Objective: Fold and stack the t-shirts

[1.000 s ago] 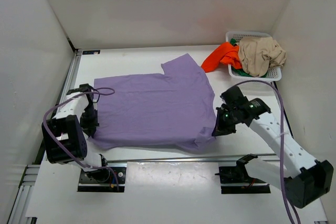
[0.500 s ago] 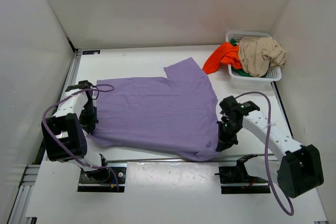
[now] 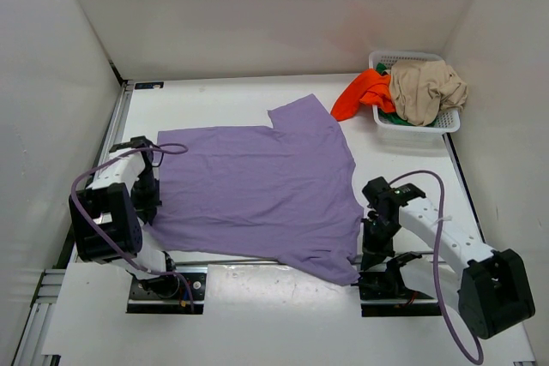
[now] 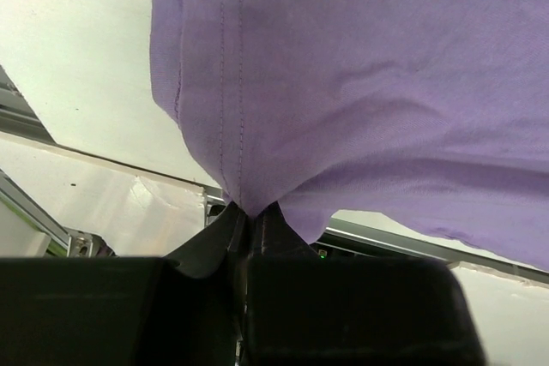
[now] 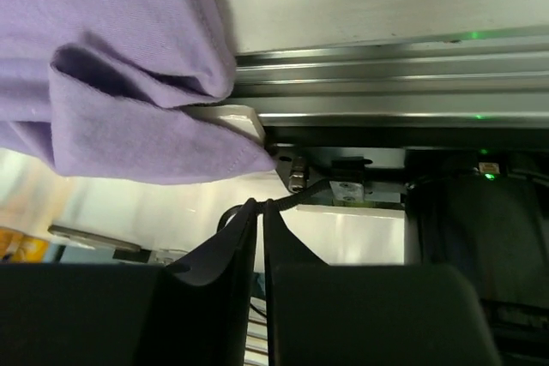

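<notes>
The lavender t-shirt (image 3: pixel 257 190) lies spread across the table, its near right corner drooping over the front edge. My left gripper (image 3: pixel 147 203) is at its near left corner. In the left wrist view that gripper (image 4: pixel 249 212) is shut on a pinch of the lavender cloth (image 4: pixel 360 83). My right gripper (image 3: pixel 371 250) hangs over the front rail beside the near right corner. Its jaws (image 5: pixel 260 203) stand a narrow slit apart with nothing between them, and the lavender hem (image 5: pixel 103 57) lies free above them. The beige (image 3: pixel 425 90), orange-red (image 3: pixel 364 92) and green (image 3: pixel 388 113) t-shirts are heaped at the basket.
A white mesh basket (image 3: pixel 429 123) stands at the back right, the orange-red shirt spilling over its left rim onto the table. Metal rails (image 5: pixel 386 83) and both arm mounts run along the front edge. White walls close in the left, back and right sides.
My right gripper pulled the shirt's right hem toward the front edge, then its jaws parted and let the cloth go. The left gripper kept its hold and place.
</notes>
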Motion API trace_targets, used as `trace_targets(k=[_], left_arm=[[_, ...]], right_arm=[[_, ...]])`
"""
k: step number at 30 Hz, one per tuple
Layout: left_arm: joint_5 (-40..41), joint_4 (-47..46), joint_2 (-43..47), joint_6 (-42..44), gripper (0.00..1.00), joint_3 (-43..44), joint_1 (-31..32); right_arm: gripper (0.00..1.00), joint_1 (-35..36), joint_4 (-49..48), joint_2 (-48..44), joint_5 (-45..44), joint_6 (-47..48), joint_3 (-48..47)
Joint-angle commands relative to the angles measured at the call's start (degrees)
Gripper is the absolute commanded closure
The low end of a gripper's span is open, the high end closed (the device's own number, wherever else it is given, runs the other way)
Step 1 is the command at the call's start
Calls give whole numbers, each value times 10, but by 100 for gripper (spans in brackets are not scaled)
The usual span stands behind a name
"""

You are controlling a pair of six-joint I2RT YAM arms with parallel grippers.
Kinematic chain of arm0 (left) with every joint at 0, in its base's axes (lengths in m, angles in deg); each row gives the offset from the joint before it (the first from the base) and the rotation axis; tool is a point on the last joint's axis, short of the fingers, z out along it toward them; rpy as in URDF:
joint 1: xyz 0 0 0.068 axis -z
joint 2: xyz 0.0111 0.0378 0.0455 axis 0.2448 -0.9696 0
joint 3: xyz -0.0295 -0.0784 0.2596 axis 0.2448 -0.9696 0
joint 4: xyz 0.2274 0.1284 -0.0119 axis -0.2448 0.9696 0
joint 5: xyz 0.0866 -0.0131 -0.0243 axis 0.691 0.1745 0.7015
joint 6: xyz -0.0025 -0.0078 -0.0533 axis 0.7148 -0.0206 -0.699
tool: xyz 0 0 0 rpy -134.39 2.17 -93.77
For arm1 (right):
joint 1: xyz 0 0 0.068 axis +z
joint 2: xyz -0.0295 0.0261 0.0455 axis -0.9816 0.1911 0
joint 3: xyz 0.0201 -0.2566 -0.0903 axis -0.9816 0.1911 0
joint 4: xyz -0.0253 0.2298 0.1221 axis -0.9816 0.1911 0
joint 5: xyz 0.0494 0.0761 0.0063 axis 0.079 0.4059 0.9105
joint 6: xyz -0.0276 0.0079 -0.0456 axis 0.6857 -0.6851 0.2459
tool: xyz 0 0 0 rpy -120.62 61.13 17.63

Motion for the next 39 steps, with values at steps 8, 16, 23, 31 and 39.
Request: trace_targets(k=[8,16,23,31,39], left_arm=[[-5,10,50,0,41,107,-4],[8,-37,-52,0,33,215,40],[60,-112,-222,0,36,248,60],[79,-130,-402,0,38,393,60],[90,-136,-551,0,38,629,60]], right_arm=[[81,19,-69,122,-84,33,-284],[66,14,-142,459,-175,77,-555],[66,0,-83,657,-151,6,-699],[63,-27,-72,793,-108,-59,-814],[63,-73,-212,871,-66,-122,-983]])
